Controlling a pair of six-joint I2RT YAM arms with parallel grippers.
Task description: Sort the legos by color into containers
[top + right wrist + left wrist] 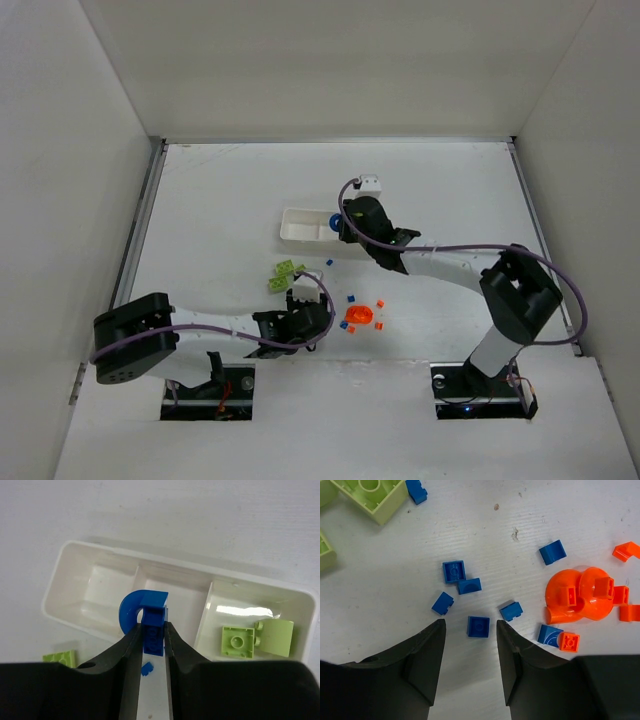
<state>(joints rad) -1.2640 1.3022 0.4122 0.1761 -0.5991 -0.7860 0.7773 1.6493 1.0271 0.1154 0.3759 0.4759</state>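
Note:
The white three-compartment tray [300, 226] lies at mid-table. My right gripper [341, 222] [152, 627] is shut on the larger rounded blue lego [131, 611] and holds it over the near wall of the middle compartment. The tray's [52, 582] right compartment holds two lime-green pieces [238, 641]; the left and middle ones are bare. My left gripper [318, 318] [470, 625] is open and low over the table, with a small blue plate [478, 626] just ahead between its tips. Several blue pieces [454, 572] lie around it. The larger rounded orange lego [575, 597] [359, 315] sits to its right.
Lime-green bricks [285, 275] [370, 495] lie on the table left of the blue scatter. Small orange pieces [569, 641] lie beside the rounded orange one. A green plate [60, 656] and a small blue piece [147, 669] lie on the table before the tray.

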